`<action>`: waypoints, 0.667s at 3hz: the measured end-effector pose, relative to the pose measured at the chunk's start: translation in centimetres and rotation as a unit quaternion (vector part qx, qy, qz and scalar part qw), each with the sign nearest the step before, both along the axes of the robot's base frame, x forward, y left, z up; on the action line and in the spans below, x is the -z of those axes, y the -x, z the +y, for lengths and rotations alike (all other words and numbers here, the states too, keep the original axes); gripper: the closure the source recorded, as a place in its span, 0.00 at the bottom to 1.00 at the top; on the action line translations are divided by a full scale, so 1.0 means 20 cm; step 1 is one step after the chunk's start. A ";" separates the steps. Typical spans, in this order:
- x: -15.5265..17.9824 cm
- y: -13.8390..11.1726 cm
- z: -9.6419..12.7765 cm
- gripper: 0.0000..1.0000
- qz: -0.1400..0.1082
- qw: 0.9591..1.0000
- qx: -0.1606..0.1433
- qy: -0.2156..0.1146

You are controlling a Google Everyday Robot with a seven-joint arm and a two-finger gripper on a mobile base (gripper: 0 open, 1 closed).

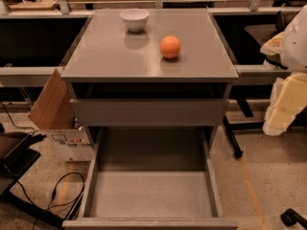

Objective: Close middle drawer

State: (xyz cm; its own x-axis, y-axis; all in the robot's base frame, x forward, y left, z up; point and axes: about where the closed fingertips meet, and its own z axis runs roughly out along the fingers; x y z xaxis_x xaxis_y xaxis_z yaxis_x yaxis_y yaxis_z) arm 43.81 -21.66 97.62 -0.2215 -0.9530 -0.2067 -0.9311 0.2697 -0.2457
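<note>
Now, middle drawer [151, 198] out, pincer [280, 107] (cream) far-right.

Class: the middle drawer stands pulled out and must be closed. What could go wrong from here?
1. The gripper sits at the right edge, well away from the middle drawer; an off-centre push might skew the tray.
2. A hard shove may jolt the cabinet and roll the orange off its top.
3. The black cable lies on the floor by the drawer's left side and could snag the robot's base.

Middle drawer [151, 195] pulled far out; jaws at right edge, apart from cabinet [110, 54].
</note>
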 end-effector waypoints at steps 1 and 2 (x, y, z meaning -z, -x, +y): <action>0.00 0.00 0.00 0.00 0.000 1.000 0.000 0.000; 0.11 0.03 -0.02 0.00 -0.006 1.000 0.012 0.004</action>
State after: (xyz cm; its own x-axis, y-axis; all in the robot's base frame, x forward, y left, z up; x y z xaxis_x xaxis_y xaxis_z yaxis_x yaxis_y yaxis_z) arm 43.15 -22.06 95.46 -0.2425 -0.9489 -0.2021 -0.9214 0.2905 -0.2581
